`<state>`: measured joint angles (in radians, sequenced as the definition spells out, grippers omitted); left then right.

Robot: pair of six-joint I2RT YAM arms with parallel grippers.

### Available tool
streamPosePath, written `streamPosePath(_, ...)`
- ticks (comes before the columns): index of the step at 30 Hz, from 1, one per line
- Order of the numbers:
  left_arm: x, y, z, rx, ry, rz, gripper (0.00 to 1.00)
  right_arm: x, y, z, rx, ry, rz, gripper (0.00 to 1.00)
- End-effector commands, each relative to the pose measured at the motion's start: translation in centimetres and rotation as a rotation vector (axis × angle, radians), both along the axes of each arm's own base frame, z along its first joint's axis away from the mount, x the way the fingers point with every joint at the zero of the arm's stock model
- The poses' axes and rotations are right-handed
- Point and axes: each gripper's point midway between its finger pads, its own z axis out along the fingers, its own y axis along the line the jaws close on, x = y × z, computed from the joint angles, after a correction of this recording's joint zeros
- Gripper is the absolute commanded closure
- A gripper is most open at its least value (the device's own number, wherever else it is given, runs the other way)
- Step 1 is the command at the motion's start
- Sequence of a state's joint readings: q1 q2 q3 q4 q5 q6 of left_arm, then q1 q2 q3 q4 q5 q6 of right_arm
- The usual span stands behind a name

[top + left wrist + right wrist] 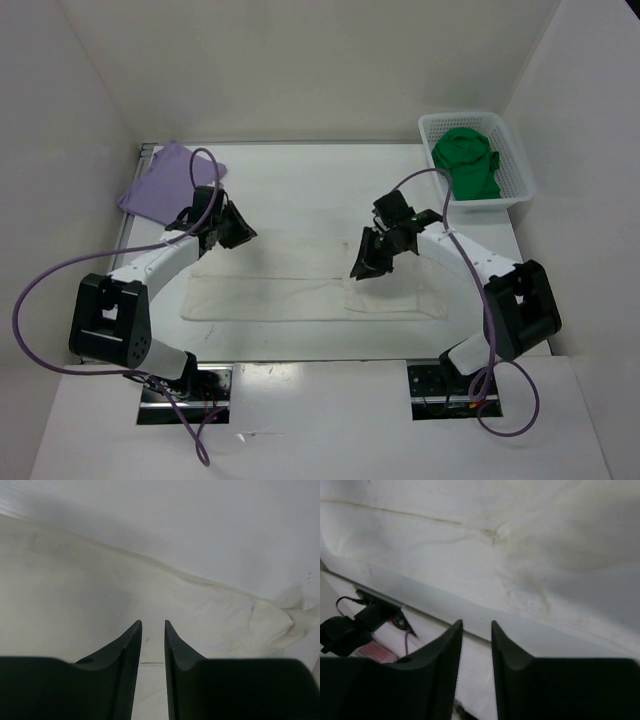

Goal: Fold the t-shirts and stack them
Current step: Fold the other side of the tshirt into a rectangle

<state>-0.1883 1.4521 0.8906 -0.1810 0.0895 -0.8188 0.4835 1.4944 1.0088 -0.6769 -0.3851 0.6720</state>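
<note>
One cream shirt [300,296] lies flat, folded into a long band.

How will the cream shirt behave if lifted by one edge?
Probably floppy: the cream shirt lies flat with soft creases, so it should drape and sag. It looks thin, so likely light, and may slide on the smooth table if pushed.

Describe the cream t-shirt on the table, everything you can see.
The cream t-shirt is soft, thin cloth, faintly marked and creased, folded into a long flat band lying crosswise on the white table, near its front edge. The left gripper hangs partly open near its far edge and the right gripper over its middle, holding nothing.
</note>
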Motion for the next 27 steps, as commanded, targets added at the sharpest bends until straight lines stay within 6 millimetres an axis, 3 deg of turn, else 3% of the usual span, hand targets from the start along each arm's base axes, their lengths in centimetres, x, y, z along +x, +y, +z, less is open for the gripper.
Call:
streamPosePath(1, 1.6, -1.5, 2.5, -0.043, -0.071, -0.035, 0.68, 2.7, -2.8, 0.9, -0.049, -0.083, -0.057, 0.76)
streamPosePath(4, 1.3, -3.7, 1.7, -0.062, -0.047, -0.089, 0.68, 3.0, -4.0, -2.0, -0.115, -0.064, -0.096, 0.94)
streamPosePath(6, 1.3, -5.1, 1.4, -0.083, -0.046, -0.101, 0.68, 3.3, -3.6, -3.3, -0.094, -0.065, -0.113, 0.99)
streamPosePath(7, 1.4, -5.3, 0.7, -0.087, -0.033, -0.109, 0.68, 2.7, -4.0, -4.6, -0.109, -0.039, -0.146, 1.0)
streamPosePath(12, 1.5, -6.4, -2.0, -0.114, 0.034, -0.116, 0.68, 2.2, -4.4, -6.7, -0.114, -0.019, -0.201, 1.0)
streamPosePath(15, 1.8, -4.1, -3.5, -0.146, 0.076, -0.06, 0.68, 2.8, -5.7, -6.0, -0.162, -0.034, -0.224, 1.0)
streamPosePath(16, 1.9, -2.6, -4.0, -0.145, 0.087, -0.022, 0.68, 3.8, -5.6, -3.6, -0.151, -0.092, -0.218, 1.0)
streamPosePath(18, 1.9, -1.2, -3.6, -0.126, 0.072, 0.008, 0.68, 5.5, -6.2, -1.5, -0.144, -0.153, -0.21, 0.98)
streamPosePath(19, 2.2, -0.3, -3.3, -0.119, 0.056, 0.019, 0.68, 7.2, -6.4, 0.4, -0.121, -0.197, -0.232, 0.97)
streamPosePath(21, 2.1, 0.4, -3.2, -0.106, 0.062, 0.033, 0.68, 9.3, -6.6, 1.5, -0.1, -0.232, -0.249, 0.97)
streamPosePath(25, 2.0, 1.8, -3.6, -0.119, 0.076, 0.062, 0.68, 14.3, -8.7, 0.1, -0.121, -0.282, -0.397, 0.99)
streamPosePath(27, 1.1, 2.8, -4.7, -0.11, 0.108, 0.082, 0.68, 15.2, -9.9, -2.3, -0.153, -0.251, -0.451, 0.99)
